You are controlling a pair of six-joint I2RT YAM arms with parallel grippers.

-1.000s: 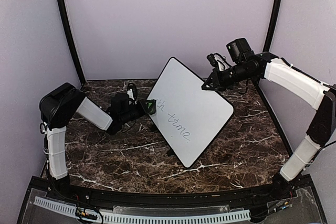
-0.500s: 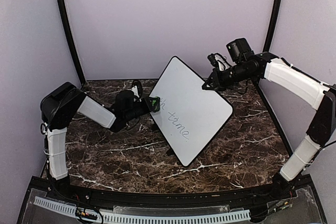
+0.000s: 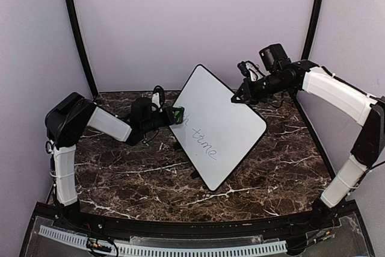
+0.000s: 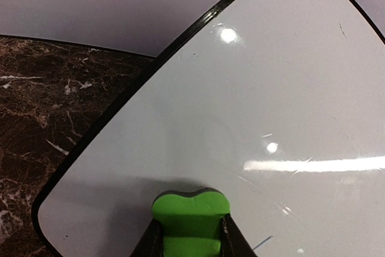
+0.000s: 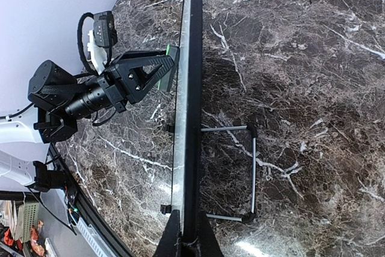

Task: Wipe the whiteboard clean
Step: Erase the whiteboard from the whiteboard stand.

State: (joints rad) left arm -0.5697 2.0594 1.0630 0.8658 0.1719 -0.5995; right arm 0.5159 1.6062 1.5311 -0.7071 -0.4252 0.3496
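Note:
The whiteboard (image 3: 228, 118) stands tilted on the marble table, with the dark handwritten word "time" (image 3: 202, 143) on its lower left part. My left gripper (image 3: 175, 116) is shut on a small green eraser (image 4: 190, 212), which is pressed against the board's face (image 4: 252, 100) near its left edge. At the board's upper right edge, my right gripper (image 3: 238, 95) is shut on the black frame. The right wrist view shows the board edge-on (image 5: 191, 88) between that gripper's (image 5: 187, 233) jaws, with the eraser (image 5: 169, 50) touching its left side.
A thin wire stand (image 5: 253, 173) props the board from behind on the dark marble table (image 3: 120, 179). Purple walls and black corner poles (image 3: 78, 34) enclose the back and sides. The board's small black feet (image 5: 168, 129) rest on the marble.
My left gripper has carried the eraser a little up and to the right along the board's left side. The right arm and the board have stayed put.

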